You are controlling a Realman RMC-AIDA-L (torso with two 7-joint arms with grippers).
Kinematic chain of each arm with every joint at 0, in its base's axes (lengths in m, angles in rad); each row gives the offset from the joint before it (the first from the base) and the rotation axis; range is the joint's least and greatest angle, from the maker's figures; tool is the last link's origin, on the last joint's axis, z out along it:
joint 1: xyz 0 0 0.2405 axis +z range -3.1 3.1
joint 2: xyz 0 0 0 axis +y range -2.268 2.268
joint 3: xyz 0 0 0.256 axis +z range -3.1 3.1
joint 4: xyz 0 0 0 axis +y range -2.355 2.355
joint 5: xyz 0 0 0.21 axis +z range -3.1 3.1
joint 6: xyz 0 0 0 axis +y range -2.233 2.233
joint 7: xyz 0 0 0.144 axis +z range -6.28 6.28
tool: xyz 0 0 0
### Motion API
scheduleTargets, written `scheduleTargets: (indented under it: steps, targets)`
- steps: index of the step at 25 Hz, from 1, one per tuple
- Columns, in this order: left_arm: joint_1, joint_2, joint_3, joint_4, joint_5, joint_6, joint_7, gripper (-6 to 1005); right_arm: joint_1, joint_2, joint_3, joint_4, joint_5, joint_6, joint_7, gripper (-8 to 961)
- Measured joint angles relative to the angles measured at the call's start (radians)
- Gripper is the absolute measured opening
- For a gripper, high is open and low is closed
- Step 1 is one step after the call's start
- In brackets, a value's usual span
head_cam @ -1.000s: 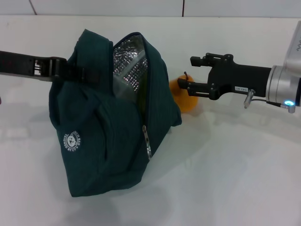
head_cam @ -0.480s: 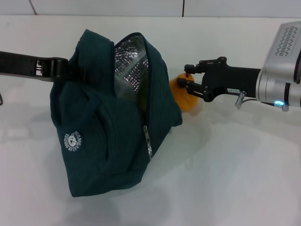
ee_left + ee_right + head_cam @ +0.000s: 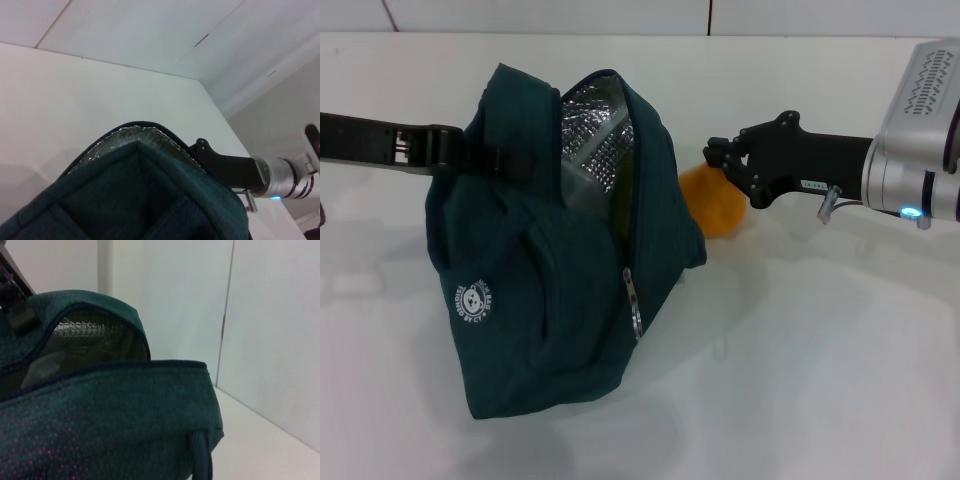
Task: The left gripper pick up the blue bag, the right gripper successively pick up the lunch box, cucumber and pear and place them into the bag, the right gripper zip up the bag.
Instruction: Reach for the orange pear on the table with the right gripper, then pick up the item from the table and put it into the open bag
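Observation:
The blue bag (image 3: 550, 280) stands at the middle left of the white table with its mouth open, and the silver foil lining (image 3: 595, 125) shows. My left gripper (image 3: 448, 150) is shut on the bag's upper left edge and holds it up. The orange-yellow pear (image 3: 712, 208) lies on the table just right of the bag. My right gripper (image 3: 718, 158) sits right above the pear's top and hides its stem. A greenish strip (image 3: 622, 200) shows inside the bag mouth. The lunch box and cucumber are not clearly visible. The bag fills the right wrist view (image 3: 100, 415).
The zipper's metal pull (image 3: 634, 300) hangs down the bag's front and a white round logo (image 3: 473, 300) is on its side. The white table (image 3: 820, 380) runs to a wall at the back. The left wrist view shows the bag's top (image 3: 140, 200) and the right arm (image 3: 230, 170).
My right gripper moved left toward the bag and turned about its wrist, coming over the top of the pear. The bag, pear and left arm stayed in place.

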Motion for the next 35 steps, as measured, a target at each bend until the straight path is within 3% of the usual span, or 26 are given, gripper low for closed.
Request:
scheduleTargets:
  steps: [3, 14, 35]
  targets:
    - [0.001, 0.000, 0.000, 0.000, 0.000, -0.001, 0.000, 43, 0.000, 0.000, 0.000, 0.000, 0.000, -0.002, 0.000, 81]
    - [0.001, 0.000, 0.000, 0.000, 0.000, -0.002, 0.000, 43, -0.009, 0.000, 0.008, -0.015, 0.001, -0.011, 0.000, 18]
    - [0.009, -0.002, 0.000, 0.000, -0.016, -0.001, 0.000, 43, -0.129, -0.015, 0.014, -0.216, 0.008, -0.062, 0.029, 18]
